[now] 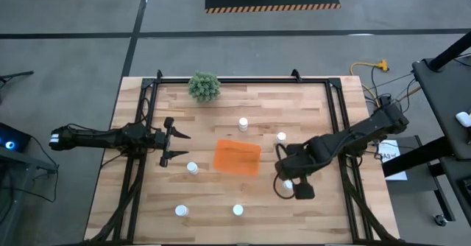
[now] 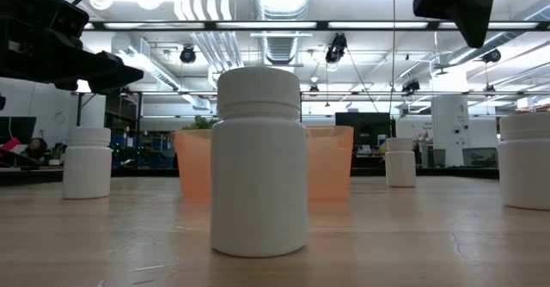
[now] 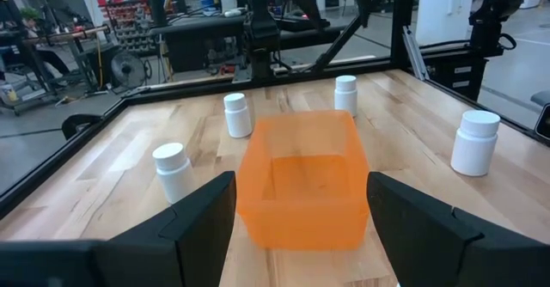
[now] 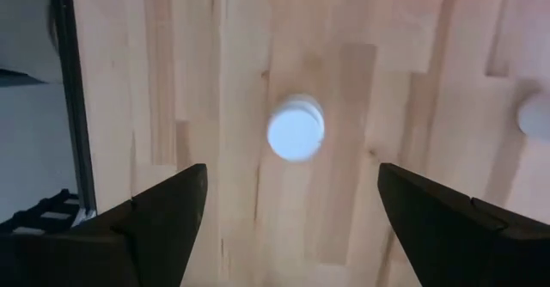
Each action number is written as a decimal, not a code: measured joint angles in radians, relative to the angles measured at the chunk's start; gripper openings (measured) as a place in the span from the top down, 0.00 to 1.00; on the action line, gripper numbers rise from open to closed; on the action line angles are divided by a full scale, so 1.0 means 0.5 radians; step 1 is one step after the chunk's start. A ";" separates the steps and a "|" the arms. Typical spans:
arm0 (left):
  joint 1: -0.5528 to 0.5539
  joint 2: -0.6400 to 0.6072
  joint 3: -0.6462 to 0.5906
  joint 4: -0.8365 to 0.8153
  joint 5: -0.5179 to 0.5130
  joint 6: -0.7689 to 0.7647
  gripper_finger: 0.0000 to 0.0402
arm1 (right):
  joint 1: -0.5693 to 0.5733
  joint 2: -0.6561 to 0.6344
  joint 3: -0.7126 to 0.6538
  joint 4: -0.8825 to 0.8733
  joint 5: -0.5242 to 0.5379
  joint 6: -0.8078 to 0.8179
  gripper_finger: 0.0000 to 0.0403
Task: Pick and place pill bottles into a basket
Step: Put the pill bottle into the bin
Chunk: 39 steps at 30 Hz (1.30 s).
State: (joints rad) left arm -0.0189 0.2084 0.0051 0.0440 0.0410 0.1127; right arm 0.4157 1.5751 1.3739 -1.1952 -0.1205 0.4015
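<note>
Orange basket (image 1: pixel 237 157) sits mid-table; at its four o'clock the right hand (image 1: pixel 284 177) hangs wide open, empty, over a pill bottle (image 4: pixel 296 130); left hand (image 1: pixel 182 146) open, empty.

Overhead, table-level, two wrist views, sharing orange basket (image 1: pixel 237 157)

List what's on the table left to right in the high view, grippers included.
left gripper → pill bottle → plant → basket → right gripper
</note>
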 joint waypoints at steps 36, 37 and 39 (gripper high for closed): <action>0.000 -0.001 0.000 -0.001 0.001 0.000 0.39 | 0.242 0.185 -0.305 0.517 0.300 0.139 0.18; 0.000 -0.001 0.000 -0.001 0.001 0.000 0.39 | 0.242 0.184 -0.322 0.528 0.300 0.137 0.18; 0.000 -0.001 0.000 -0.001 0.000 0.000 0.39 | 0.242 0.184 -0.356 0.540 0.299 0.136 0.18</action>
State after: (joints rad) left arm -0.0190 0.2081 0.0051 0.0437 0.0410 0.1127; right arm 0.5365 1.6672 1.1957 -0.9254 0.0292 0.4696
